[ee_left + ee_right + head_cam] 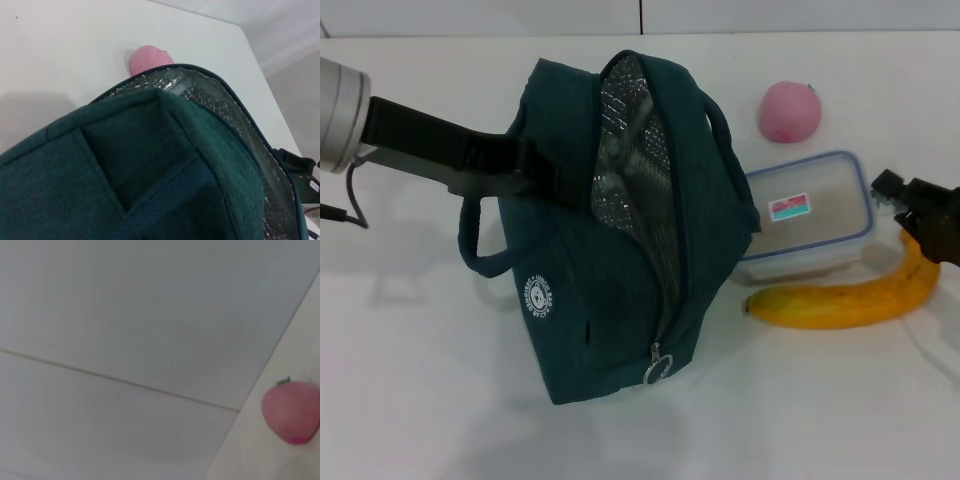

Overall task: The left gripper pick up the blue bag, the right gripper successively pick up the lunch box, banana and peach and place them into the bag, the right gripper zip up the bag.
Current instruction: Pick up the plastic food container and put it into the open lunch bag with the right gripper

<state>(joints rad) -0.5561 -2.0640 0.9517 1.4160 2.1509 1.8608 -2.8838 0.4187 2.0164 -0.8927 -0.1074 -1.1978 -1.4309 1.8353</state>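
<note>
The left hand is clamped on the open blue bag, tilting it on the table beside the lunch box, banana and peach, while the right hand, its grip unclear, hovers over the banana.

- Bag: mouth unzipped, gaping toward the table's right edge.
- Lunch box, banana: crowd the bag's right side.
- Peach: stands apart near the far edge.

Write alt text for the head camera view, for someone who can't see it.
The left claw holds the open blue bag by its side on a white table. Beside the bag sit the lunch box, the banana and the peach. The right claw hovers over the banana's end.
</note>
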